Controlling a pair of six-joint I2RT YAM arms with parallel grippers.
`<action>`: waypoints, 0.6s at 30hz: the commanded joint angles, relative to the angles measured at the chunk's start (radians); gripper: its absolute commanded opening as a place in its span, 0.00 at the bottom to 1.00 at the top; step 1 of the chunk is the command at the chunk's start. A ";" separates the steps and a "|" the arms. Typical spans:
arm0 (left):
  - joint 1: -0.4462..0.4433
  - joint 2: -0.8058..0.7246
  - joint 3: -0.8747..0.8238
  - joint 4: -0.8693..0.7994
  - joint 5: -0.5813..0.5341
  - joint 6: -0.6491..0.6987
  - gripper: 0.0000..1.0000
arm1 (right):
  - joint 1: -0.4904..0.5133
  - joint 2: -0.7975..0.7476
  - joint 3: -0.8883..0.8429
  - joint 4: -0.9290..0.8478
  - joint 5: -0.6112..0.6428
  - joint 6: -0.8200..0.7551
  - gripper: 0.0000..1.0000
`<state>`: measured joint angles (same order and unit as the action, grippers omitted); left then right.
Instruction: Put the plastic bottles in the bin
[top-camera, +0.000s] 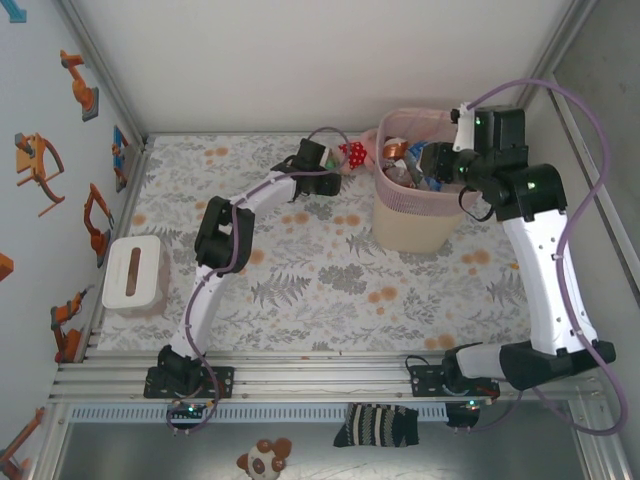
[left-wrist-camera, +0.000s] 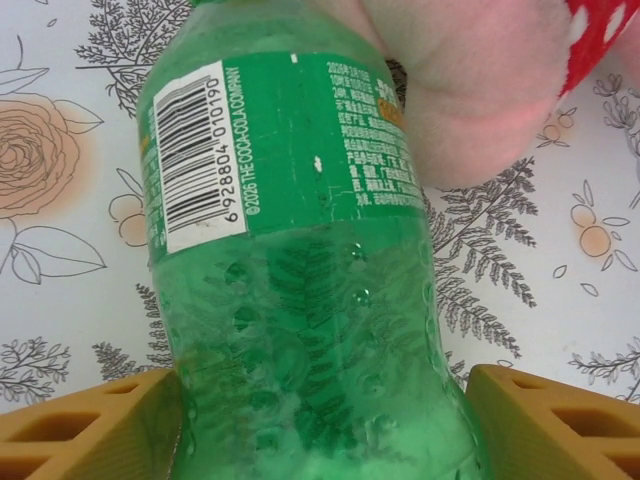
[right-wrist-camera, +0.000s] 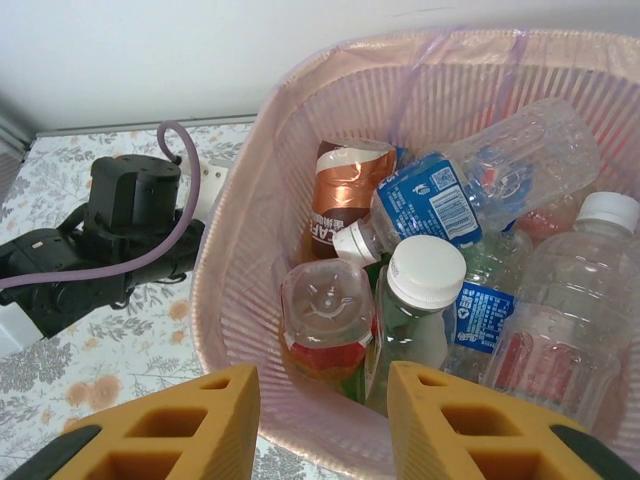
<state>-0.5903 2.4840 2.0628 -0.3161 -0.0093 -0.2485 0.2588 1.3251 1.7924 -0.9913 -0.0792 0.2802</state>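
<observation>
While right gripper (right-wrist-camera: 322, 385) hangs open over bin (top-camera: 410, 225), left gripper (left-wrist-camera: 320, 400) closes around green bottle (left-wrist-camera: 300, 250); next: lift, carry toward 3 o'clock.

Bright, even light is filling the scene.
The green bottle (left-wrist-camera: 300, 330) is showing sharp; the pink plush (left-wrist-camera: 480, 90) is blurring.
</observation>
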 joint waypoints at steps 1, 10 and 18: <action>0.002 0.006 0.027 -0.030 -0.017 -0.001 0.68 | 0.004 -0.027 -0.002 -0.009 0.019 0.001 0.38; 0.006 -0.146 -0.157 0.053 -0.021 0.006 0.55 | 0.004 -0.046 -0.008 0.005 -0.008 0.019 0.38; 0.024 -0.438 -0.486 0.222 -0.007 0.000 0.54 | 0.004 -0.067 -0.040 0.078 -0.114 0.061 0.37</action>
<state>-0.5793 2.1696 1.6344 -0.1963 -0.0189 -0.2512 0.2588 1.2835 1.7653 -0.9642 -0.1379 0.3096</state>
